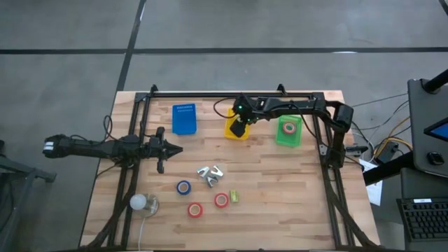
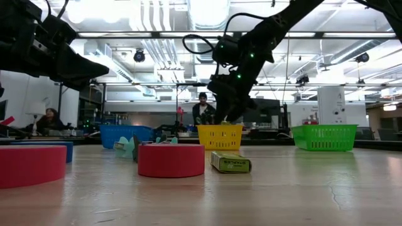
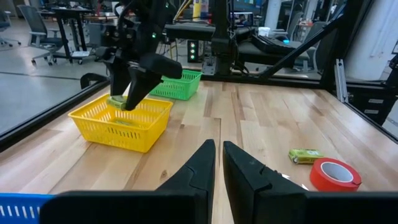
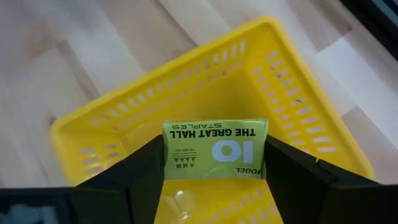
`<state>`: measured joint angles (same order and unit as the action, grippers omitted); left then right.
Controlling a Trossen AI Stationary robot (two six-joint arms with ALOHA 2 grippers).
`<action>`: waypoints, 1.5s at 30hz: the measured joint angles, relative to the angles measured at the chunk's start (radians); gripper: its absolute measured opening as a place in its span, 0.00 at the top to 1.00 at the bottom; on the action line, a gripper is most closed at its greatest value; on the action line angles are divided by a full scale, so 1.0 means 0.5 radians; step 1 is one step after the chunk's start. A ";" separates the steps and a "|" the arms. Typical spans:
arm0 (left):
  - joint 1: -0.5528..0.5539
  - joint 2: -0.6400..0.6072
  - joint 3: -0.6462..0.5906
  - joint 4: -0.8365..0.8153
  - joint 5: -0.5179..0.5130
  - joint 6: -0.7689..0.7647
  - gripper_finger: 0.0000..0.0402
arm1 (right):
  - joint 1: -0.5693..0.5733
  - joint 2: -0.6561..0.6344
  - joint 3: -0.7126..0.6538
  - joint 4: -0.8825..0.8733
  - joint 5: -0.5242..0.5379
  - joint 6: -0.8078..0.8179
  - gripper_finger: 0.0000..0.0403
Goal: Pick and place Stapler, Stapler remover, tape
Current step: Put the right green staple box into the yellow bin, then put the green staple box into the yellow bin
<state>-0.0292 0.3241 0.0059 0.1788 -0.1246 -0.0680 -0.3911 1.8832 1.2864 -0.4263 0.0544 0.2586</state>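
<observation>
I have the right gripper (image 4: 214, 180) clamped across a green staple box (image 4: 214, 149) above the yellow bin (image 4: 311, 124), at twelve o'clock on the table. The box looks light, rigid, slick; grip its flat sides.

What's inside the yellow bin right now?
The right claw holds a green staple box over the yellow bin. Its floor shows bare around the box; the part under the box and claw is hidden.
</observation>
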 joint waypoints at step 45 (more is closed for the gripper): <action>0.000 0.001 0.000 -0.001 0.000 0.000 0.91 | 0.301 -0.153 -0.068 0.063 -0.084 -0.270 0.17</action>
<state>-0.0290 0.3244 0.0059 0.1783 -0.1246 -0.0679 -0.2404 1.8068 1.2526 -0.3949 0.0123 0.1237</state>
